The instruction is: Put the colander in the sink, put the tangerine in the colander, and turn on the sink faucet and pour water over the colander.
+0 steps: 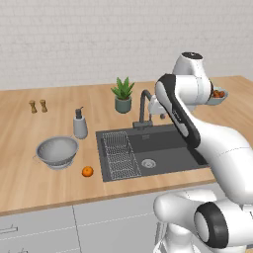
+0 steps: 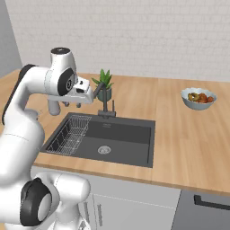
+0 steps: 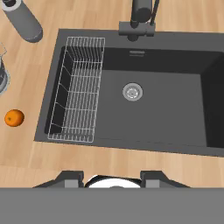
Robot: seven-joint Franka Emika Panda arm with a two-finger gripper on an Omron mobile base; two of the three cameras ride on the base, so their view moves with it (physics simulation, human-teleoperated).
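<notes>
A: What lies directly below the camera?

B: The sink (image 3: 175, 109), a dark grey basin set into the wooden counter (image 3: 26, 148). Its round drain (image 3: 132, 92) sits near the middle of the floor. A wire rack (image 3: 78, 89) occupies the left part of the basin.

A: And around the basin?

B: The sink faucet (image 3: 141, 17) base stands at the far rim. The tangerine (image 3: 14, 118) rests on the counter left of the sink. A grey soap bottle (image 3: 24, 19) stands at upper left, and the colander (image 3: 2, 72) edge shows at the left border.
</notes>
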